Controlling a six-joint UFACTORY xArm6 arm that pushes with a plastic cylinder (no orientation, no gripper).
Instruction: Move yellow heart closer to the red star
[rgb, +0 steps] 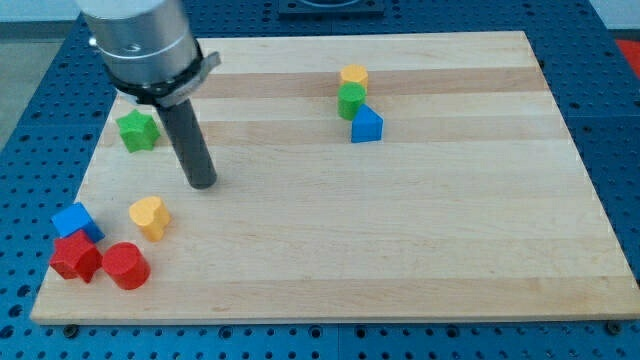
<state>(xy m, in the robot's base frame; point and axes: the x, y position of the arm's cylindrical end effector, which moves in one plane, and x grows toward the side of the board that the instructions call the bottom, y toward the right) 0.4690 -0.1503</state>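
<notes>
The yellow heart (149, 216) lies on the wooden board near the view's lower left. The red star (76, 257) sits further to the lower left, close to the board's corner, with a gap between it and the heart. My tip (203, 183) is on the board just above and to the right of the yellow heart, a short way from it and not touching it.
A blue cube (76, 221) touches the red star from above. A red cylinder (126, 266) sits to the star's right. A green star (138, 130) is at the left edge. A yellow cylinder (353, 76), green cylinder (351, 100) and blue block (366, 125) cluster at upper centre.
</notes>
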